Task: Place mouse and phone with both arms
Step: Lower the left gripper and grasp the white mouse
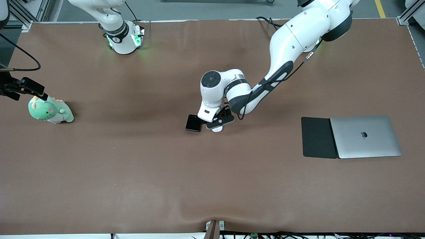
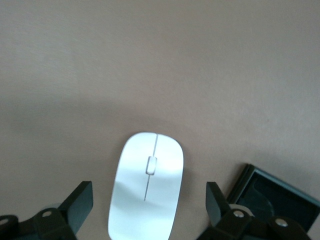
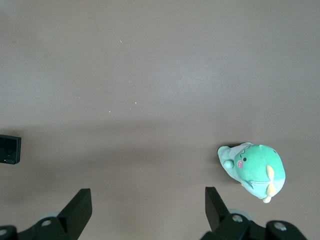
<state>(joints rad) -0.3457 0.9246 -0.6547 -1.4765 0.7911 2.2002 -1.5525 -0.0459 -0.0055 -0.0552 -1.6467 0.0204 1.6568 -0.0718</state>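
Fingers (image 2: 80, 202) wide astride mouse (image 2: 146, 185)

Phone (image 1: 193, 123) just beside mouse (image 2: 146, 192).

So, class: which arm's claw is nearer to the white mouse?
Left. The left claw hangs open straddling the mouse; the right claw waits open high above the table.

You're looking at a robotics lab: two white arms (image 1: 292, 43) bolted along the top of the frame to a big brown-covered table (image 1: 132, 172). Aluminium framing (image 1: 410, 13) sits in the upper right corner over grey floor, and cables (image 1: 265, 235) run along the bottom edge.
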